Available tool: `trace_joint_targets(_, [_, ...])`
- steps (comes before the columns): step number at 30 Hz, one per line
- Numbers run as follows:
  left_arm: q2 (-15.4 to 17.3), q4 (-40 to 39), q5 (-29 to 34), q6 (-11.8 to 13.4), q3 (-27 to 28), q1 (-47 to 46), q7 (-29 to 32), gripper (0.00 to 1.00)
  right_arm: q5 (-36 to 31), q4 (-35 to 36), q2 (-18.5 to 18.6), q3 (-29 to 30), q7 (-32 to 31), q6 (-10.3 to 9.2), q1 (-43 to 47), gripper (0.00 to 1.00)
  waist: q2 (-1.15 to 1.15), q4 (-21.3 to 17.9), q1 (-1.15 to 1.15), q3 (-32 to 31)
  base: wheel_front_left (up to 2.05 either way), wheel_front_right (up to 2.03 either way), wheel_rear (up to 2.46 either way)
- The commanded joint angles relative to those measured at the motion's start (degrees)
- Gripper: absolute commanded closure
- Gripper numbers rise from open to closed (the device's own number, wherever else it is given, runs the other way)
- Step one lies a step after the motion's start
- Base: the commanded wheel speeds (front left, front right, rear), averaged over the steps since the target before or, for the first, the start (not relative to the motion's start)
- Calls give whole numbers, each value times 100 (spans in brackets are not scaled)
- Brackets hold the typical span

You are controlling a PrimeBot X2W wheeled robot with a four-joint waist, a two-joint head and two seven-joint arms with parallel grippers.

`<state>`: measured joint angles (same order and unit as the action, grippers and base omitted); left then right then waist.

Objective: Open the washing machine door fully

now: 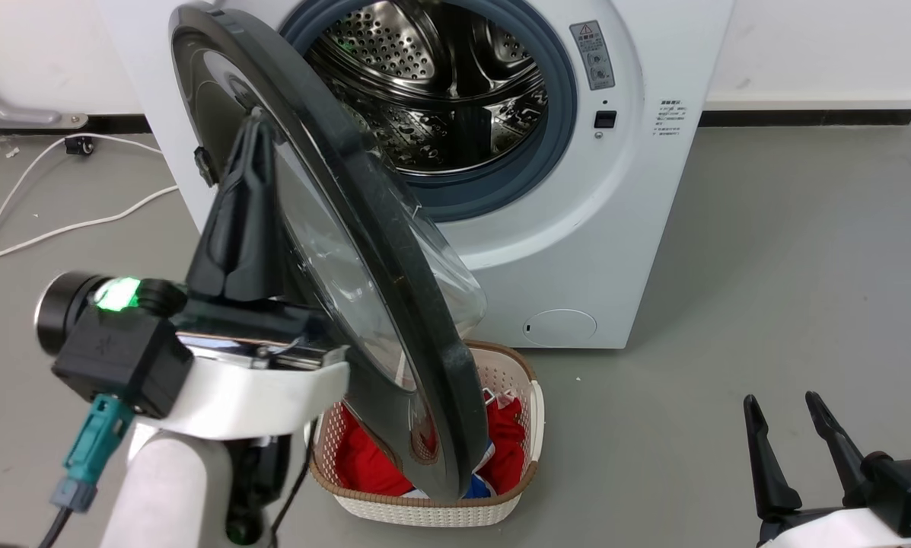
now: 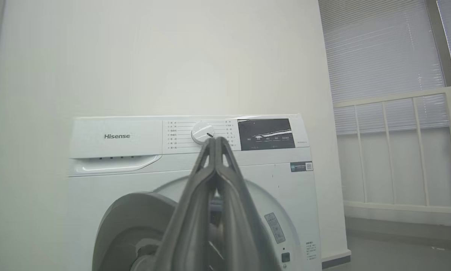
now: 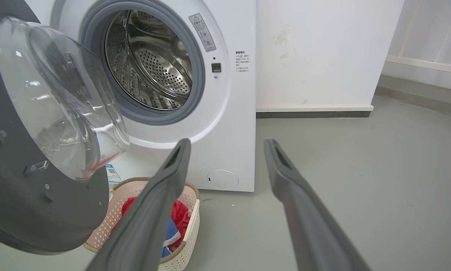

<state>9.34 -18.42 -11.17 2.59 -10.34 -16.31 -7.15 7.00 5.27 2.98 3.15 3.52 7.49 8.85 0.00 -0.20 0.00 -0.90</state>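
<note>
- Head view: the left claw [image 1: 255,133] points up with its two dark fingers pressed together and nothing between them. It lies along the outer face of the door, but whether it actually touches that face cannot be told.
- Left wrist view: the same fingers [image 2: 195,195] meet tip to tip, aimed towards the machine's control panel [image 2: 172,135].
- The door [image 1: 394,251] hangs from a hinge on the left of the opening and is swung roughly halfway out. Its black ring is edge-on to the head camera, and its clear glass bowl [image 1: 455,281] bulges towards the drum.
- The washing machine [image 1: 577,251] stands against a white wall, with its steel drum [image 1: 440,84] and grey rubber seal [image 1: 562,106] exposed.
- A pale basket [image 1: 425,514] of red and blue clothes sits on the floor near the door's lower edge.
- The right claw [image 1: 797,434] sits low on the right with its fingers spread, holding nothing, well apart from the door.
- Handling, as a judgement:
  - The door looks heavy and rigid, and it can swing only about its hinge.
  - The glossy ring and the glass are probably slippery, so a flat push could slide off.
  - The free rim, farthest from the hinge, seems the best place to hook or push, because it gives the most leverage.
  - Glass can break, so slow, steady pressure suits it.
</note>
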Motion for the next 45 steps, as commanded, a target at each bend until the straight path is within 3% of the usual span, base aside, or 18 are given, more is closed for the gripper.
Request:
trace_joint_targets(1, [-59, -188, 44, -21, -136, -130, 63, 100, -3, 19, -19, 9, 1, 1, 13, 0, 0, -11, 0, 13, 0, 0, 0])
trace_joint_targets(13, [-425, -668, -73, -377, -1560, -221, 584, 100, 54, -6, -18, 51, -46, 0, 29, 0, 0, 34, 0, 64, 0, 0, 0])
trace_joint_targets(21, [-476, -437, -270, -615, -2571, 246, 1022, 100, 128, -62, -19, 71, -58, 0, 47, 0, 0, 148, 0, 72, 0, 0, 0])
trace_joint_targets(28, [-364, 77, -461, -708, -3098, 699, 1432, 100, 150, -130, -18, 122, -67, 1, -8, 0, 0, 222, 0, 151, 0, 0, 0])
trace_joint_targets(33, [-298, 547, -532, -646, -3173, 886, 1535, 100, 165, -192, -18, 106, -47, 1, -53, 0, 0, 228, 0, 200, 0, 0, 0])
trace_joint_targets(45, [-279, 1499, -580, -147, -2582, 802, 1246, 100, 231, -335, -18, 101, -11, 1, -117, 0, 0, 144, 0, 236, 0, 0, 0])
